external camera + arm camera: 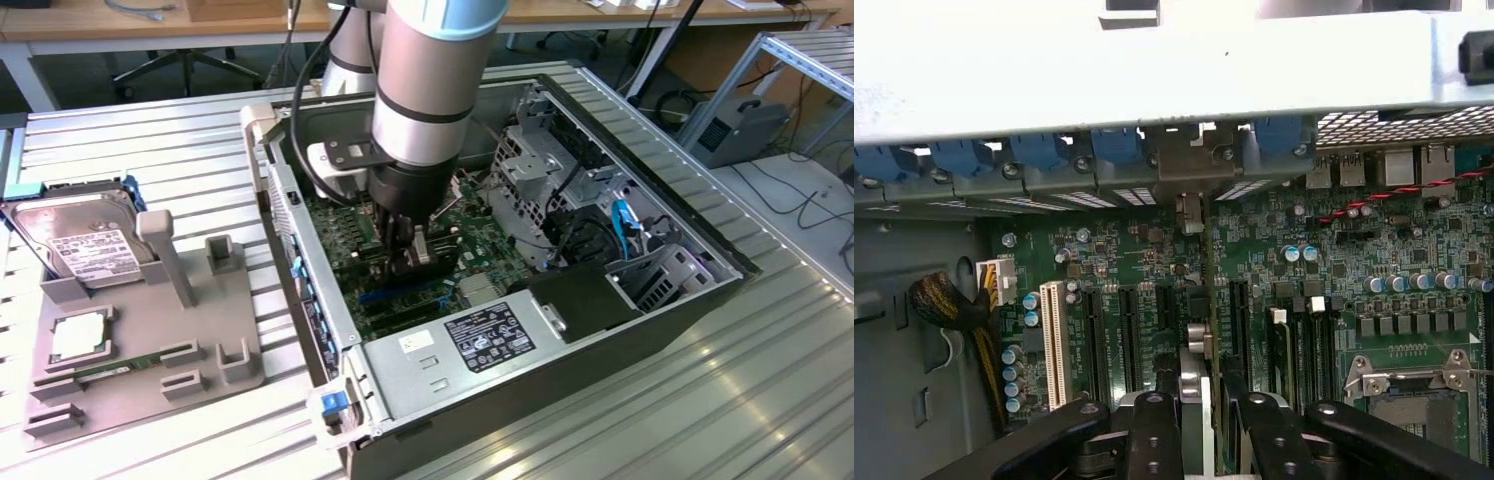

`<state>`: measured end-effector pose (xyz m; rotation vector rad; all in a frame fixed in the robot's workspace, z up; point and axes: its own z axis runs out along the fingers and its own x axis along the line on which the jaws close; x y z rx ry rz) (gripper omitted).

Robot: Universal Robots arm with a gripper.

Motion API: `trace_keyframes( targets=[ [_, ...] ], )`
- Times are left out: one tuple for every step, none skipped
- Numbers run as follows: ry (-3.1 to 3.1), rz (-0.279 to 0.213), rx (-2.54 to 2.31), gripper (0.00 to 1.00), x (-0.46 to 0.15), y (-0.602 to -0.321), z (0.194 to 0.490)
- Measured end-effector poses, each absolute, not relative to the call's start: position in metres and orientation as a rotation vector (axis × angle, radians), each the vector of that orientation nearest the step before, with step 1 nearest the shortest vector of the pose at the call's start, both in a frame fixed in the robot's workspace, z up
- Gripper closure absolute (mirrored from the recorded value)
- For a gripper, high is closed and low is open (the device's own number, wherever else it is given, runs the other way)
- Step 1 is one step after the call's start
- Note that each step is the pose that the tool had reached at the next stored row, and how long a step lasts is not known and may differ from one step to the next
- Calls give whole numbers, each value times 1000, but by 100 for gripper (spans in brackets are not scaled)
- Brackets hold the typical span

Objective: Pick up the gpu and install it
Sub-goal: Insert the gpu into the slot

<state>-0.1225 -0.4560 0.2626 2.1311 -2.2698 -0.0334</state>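
My gripper (408,262) reaches down into the open computer case (694,300), just above the green motherboard (474,235). It is shut on the gpu (416,275), a thin dark card held edge-on between the black fingers (1154,440). In the wrist view the gpu (1206,330) runs from my gripper (1212,445) toward the case's rear wall. Its silvery end bracket (1192,165) sits at the slot opening between the blue clips (1116,148). The card stands over the black expansion slots (1239,320); I cannot tell whether it is seated in one.
A grey fixture (200,330) on the exterior view's left holds a silver hard drive (83,240), a square chip (78,335) and a green memory stick (114,368). Inside the case are the power supply (487,340), a drive cage (534,170), cables (949,305) and a processor socket (1414,385).
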Motion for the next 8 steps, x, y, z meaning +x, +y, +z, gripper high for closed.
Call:
trace_keyframes(
  targets=[
    [-2270, -34, 2131, 73, -122, -456, 262],
    [-2270, -34, 2131, 73, -122, -456, 262],
    [-2270, -34, 2131, 73, -122, -456, 262],
    [-2270, -34, 2131, 73, -122, -456, 262],
    [-2270, -34, 2131, 73, -122, -456, 262],
    [-2270, -34, 2131, 73, -122, -456, 262],
    [-2270, -34, 2131, 73, -122, -456, 263],
    [-2270, -34, 2131, 73, -122, -456, 263]
  ],
)
